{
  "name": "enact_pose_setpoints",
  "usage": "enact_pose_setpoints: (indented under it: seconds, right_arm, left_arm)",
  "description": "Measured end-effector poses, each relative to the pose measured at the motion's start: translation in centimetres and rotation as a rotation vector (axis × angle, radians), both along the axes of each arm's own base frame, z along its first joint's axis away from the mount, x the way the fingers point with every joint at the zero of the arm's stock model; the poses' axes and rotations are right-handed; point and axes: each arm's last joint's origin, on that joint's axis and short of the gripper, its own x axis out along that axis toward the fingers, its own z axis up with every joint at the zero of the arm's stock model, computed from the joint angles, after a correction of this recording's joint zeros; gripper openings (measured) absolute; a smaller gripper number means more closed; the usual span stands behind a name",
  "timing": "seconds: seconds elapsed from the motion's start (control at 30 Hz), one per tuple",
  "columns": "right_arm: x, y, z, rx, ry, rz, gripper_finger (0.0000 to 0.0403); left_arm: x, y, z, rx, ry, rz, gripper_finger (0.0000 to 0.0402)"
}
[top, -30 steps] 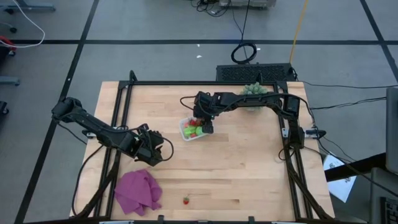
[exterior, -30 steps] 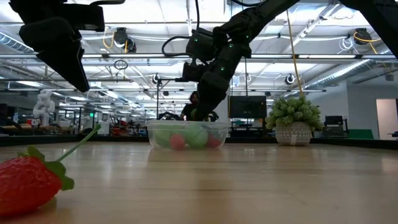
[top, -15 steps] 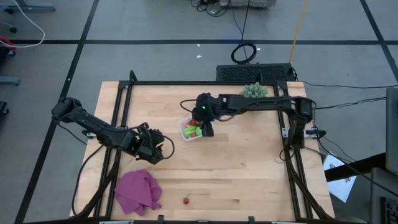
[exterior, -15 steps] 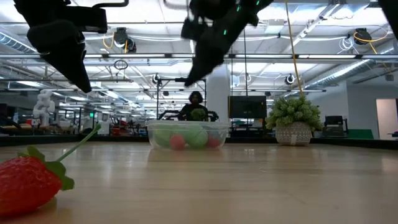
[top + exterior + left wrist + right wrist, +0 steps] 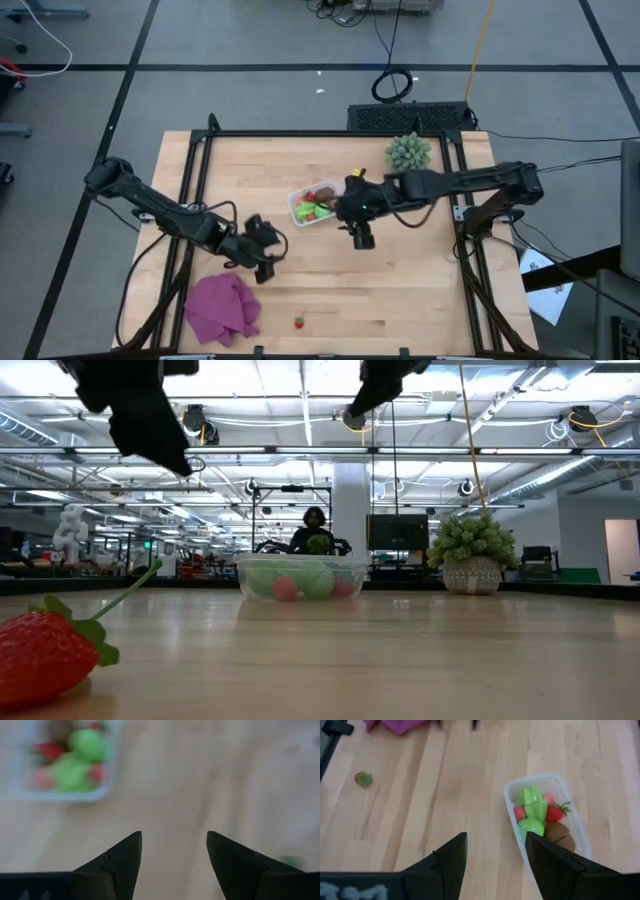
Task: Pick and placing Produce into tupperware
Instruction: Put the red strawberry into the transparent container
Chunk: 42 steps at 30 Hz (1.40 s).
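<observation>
High view: the right hand (image 5: 362, 238) has pulled away from the tupperware (image 5: 313, 205), where it hung half a second ago, and now sits just beside the container's right end, above bare worktop (image 5: 400, 280). It carries nothing, so I judge its last piece of produce was dropped inside. The left hand (image 5: 262, 262) has also shifted, moving toward the stray strawberry (image 5: 298, 322), which lies near it on the side away from the tupperware; the purple cloth (image 5: 222, 306) is just beside it. That berry looks like the last piece outstanding.

Low view: both arms have risen almost out of frame, leaving the container (image 5: 302, 577) unobstructed, with green and red pieces showing through its wall. The strawberry (image 5: 48, 650) rests on the worktop in the near foreground.

Left wrist view: the fingers (image 5: 117, 862) stand wide apart and empty, pointing down at the boards, the tupperware (image 5: 65, 762) ahead of them.

Right wrist view: the fingers (image 5: 447, 860) are likewise spread wide with nothing between. Ahead lies the tupperware (image 5: 547, 815), holding green pieces, red pieces and the brown oval (image 5: 559, 834); the strawberry (image 5: 363, 779) sits well apart.
</observation>
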Motion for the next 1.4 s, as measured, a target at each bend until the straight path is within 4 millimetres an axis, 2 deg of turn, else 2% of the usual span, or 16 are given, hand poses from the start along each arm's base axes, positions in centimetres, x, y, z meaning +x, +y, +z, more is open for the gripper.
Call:
enact_pose_setpoints:
  seconds: [0.17, 0.47, 0.63, 0.77, 0.97, 1.1, 1.4]
  right_arm:
    - [-1.2, 1.1, 0.8, -0.003, -0.007, 0.004, 0.0194]
    - [-1.5, 1.5, 0.8, -0.005, 0.008, 0.016, 0.0194]
    - [-1.4, 1.3, 0.8, 0.005, 0.009, -0.002, 0.0194]
    - [-1.4, 1.3, 0.8, 0.032, 0.010, -0.036, 0.0194]
    - [-1.5, 1.5, 0.8, 0.052, 0.013, -0.052, 0.0194]
    - [-1.5, 1.8, 0.8, 0.063, 0.012, -0.055, 0.0194]
    - [-1.6, 2.2, 0.8, 0.066, 0.012, -0.042, 0.0194]
  left_arm:
    - [1.2, -3.2, -0.8, -0.150, -0.070, -0.096, 0.0227]
    - [2.9, -9.0, -5.5, -0.460, -0.016, -0.056, 0.0227]
    - [5.4, -12.4, -5.4, -0.506, 0.001, -0.092, 0.0227]
    - [7.3, -14.8, -4.9, -0.450, 0.106, -0.108, 0.0227]
    - [8.4, -16.5, -6.0, -0.309, 0.336, -0.012, 0.0227]
    - [9.2, -17.2, -6.6, -0.309, 0.337, -0.011, 0.0227]
    - [9.6, -16.5, -7.1, -0.262, 0.339, 0.022, 0.0227]
